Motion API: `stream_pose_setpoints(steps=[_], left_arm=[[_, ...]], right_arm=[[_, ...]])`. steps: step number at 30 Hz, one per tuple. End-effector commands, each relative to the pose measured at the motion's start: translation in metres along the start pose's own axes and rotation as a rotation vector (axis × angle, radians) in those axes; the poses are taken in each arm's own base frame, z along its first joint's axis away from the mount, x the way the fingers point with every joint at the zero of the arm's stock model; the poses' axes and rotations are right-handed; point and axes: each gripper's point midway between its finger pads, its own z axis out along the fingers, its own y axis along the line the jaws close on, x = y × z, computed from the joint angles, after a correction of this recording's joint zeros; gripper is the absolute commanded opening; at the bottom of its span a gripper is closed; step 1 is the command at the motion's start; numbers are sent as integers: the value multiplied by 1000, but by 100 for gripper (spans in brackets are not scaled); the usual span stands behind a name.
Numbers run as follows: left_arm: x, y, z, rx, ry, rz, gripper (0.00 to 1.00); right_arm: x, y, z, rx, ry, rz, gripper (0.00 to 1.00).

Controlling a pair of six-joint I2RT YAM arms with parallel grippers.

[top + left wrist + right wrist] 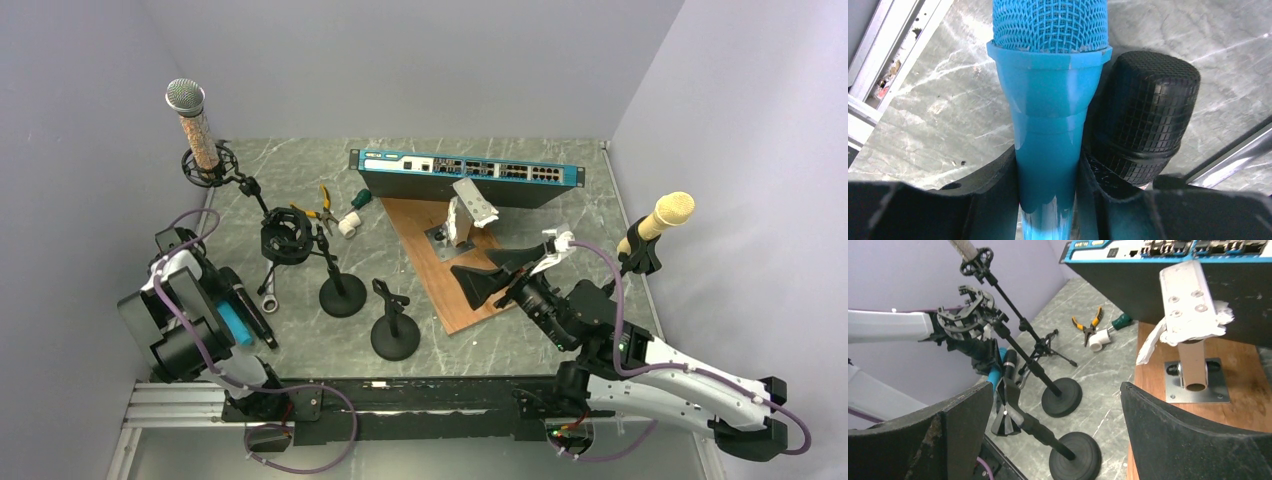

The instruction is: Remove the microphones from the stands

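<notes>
My left gripper (1048,170) is shut on the body of a blue microphone (1050,75), low over the table at the near left (237,325). Its mesh head points away from the fingers and lies right beside a black microphone (1143,115) resting on the marble. The short stand (393,325) near the table's middle has an empty clip (1007,412). My right gripper (497,270) hangs open above the edge of the wooden board, nothing between its fingers (1058,390).
A second stand (342,295) carries an empty shock mount (285,237). A silver-headed microphone (190,120) stands far left and a yellow one (665,215) at the right. A network switch (465,175), pliers (322,208), a wrench (268,295) and the wooden board (440,260) with its bracket lie further back.
</notes>
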Motion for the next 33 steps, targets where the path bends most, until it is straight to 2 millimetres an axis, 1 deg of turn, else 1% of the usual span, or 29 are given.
stream_pose_setpoints(steps=[1, 5, 8, 10, 16, 18, 21, 24, 26, 27, 30, 31, 33], left_arm=[[-3, -11, 1, 68, 16, 23, 41], [-1, -13, 1, 82, 17, 23, 51], [-1, -13, 0, 84, 14, 17, 56], [-1, -13, 0, 83, 14, 15, 59], [0, -12, -2, 77, 11, 2, 62], [-2, -13, -6, 88, -10, -7, 64], [-5, -16, -15, 105, -50, -22, 73], [-7, -15, -25, 107, -96, -53, 76], [-8, -16, -32, 115, -129, -79, 89], [-10, -18, -36, 127, -149, -93, 91], [-15, -20, -49, 151, -221, -138, 93], [-17, -19, -54, 154, -248, -154, 96], [-18, -19, -63, 164, -289, -176, 98]], right_arm=[[-27, -2, -3, 18, -97, 17, 100], [-31, -3, -5, 21, -105, 4, 100], [-29, -4, -4, 26, -102, -1, 100], [-28, -5, -4, 30, -104, 2, 100], [-29, -4, -2, 29, -101, -6, 100], [-30, -2, 0, 29, -96, -11, 100], [-30, 3, 2, 15, -85, -15, 100], [-30, 8, 5, 3, -73, -23, 100], [-32, 11, 7, -1, -69, -23, 100], [-28, 10, 8, 3, -52, -29, 100], [-27, 11, 9, 1, -45, -23, 100], [-26, 12, 10, 0, -46, -20, 100], [-26, 13, 12, -2, -43, -16, 100]])
